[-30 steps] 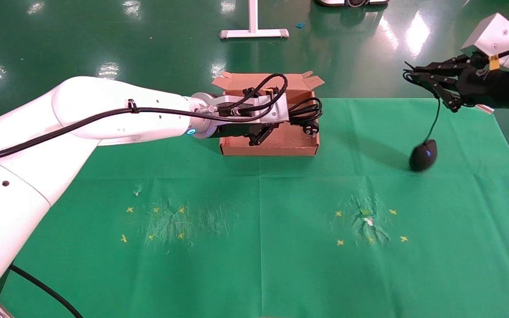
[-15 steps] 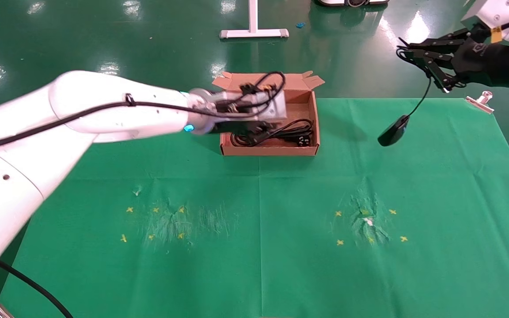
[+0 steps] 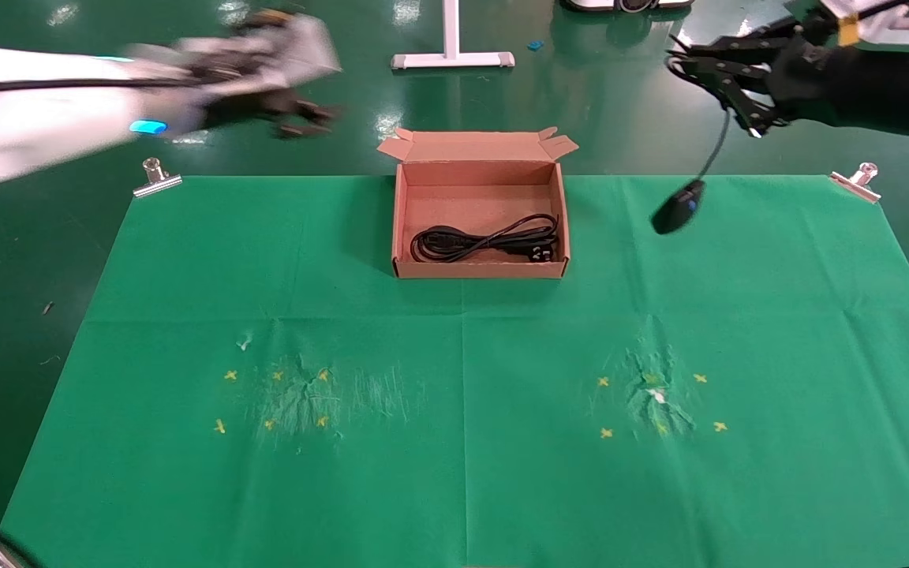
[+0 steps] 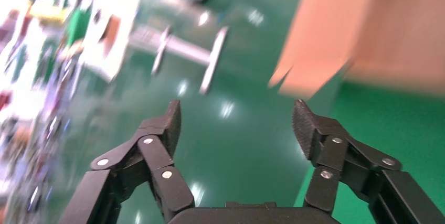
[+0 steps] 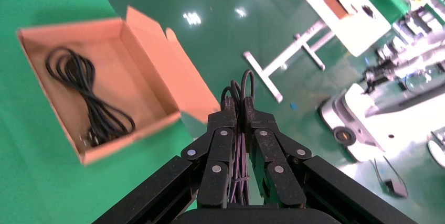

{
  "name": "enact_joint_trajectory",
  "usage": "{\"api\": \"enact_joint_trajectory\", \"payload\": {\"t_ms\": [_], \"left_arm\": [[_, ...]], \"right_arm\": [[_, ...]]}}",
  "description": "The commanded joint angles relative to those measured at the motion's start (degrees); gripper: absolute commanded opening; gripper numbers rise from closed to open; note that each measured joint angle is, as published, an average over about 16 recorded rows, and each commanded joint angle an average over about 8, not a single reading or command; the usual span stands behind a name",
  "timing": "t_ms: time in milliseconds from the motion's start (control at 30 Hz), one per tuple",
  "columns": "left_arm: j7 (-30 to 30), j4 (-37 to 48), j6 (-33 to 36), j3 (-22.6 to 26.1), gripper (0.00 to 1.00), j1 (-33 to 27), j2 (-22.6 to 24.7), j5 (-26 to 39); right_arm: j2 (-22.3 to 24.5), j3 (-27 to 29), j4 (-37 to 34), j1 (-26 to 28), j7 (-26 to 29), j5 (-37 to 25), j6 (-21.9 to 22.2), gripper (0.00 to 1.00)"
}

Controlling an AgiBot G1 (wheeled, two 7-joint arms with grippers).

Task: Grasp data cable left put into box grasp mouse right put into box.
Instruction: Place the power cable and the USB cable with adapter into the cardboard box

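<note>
the right gripper hangs high over the far right edge of the green cloth, beyond and to the right of the box. its jaws are pressed together on a bunched loop of the mouse's thin wire, not on the mouse itself. the mouse dangles below on that wire, clear of the cloth, between the gripper and the box's right wall.

the box sits open at the far middle of the cloth, flaps along its far edge. the data cable already lies coiled inside, filling the near half, its plug toward the right corner.

the left gripper is up and away over the floor, far left of the box, jaws spread wide and holding nothing; it looks blurred, probably in motion.

risks from here, as a judgement: the mouse hangs like a pendulum, so a quick sideways move could set it swinging and knock the box's right wall, shifting or tipping the light cardboard. released while swinging, it might land on the rim or outside. the wire bundle could slip through the jaws, dropping the mouse short. lowered onto the coiled cable, the mouse may rest tilted, and its trailing wire could drape over the wall.
</note>
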Motion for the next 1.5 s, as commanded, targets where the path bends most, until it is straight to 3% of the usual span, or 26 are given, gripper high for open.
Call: {"api": "enact_joint_trajectory", "payload": {"t_ms": [33,233,600,1000,1233,1333,1500], "left_arm": [[-0.6,-2.0,-1.0,-0.6,1.00,-0.2,-3.7,-0.2],[-5.9,-9.1,-2.7,0.6,1.00,0.5,-8.3,2.6],[-15.6,-14.8,-4.5,3.4,1.00,0.4,-10.4,9.0],[-23.2,-18.2,-5.2,5.2,1.00,0.1,-11.4,14.7],[-26.5,-19.5,-5.3,5.7,1.00,0.0,-11.7,17.3],[-27.5,-20.0,-5.4,5.8,1.00,0.0,-11.8,18.1],[-28.3,-20.4,-5.5,5.9,1.00,-0.1,-12.0,18.9]], "right_arm": [[-0.4,0.0,0.5,0.0,0.2,0.3,0.1,0.00],[-4.0,-0.7,2.0,1.1,0.0,0.4,0.7,0.00],[-13.5,-3.8,2.6,3.3,-2.8,-0.2,0.6,0.00],[-20.7,-10.0,1.7,0.7,-2.2,-8.5,3.3,0.00],[-23.7,-11.8,-2.9,-1.0,-6.3,-11.9,7.5,0.00],[-24.5,-12.2,-4.5,-1.8,-8.9,-13.3,10.2,0.14],[-25.3,-12.8,-6.2,-2.9,-10.9,-15.5,13.7,0.76]]}}
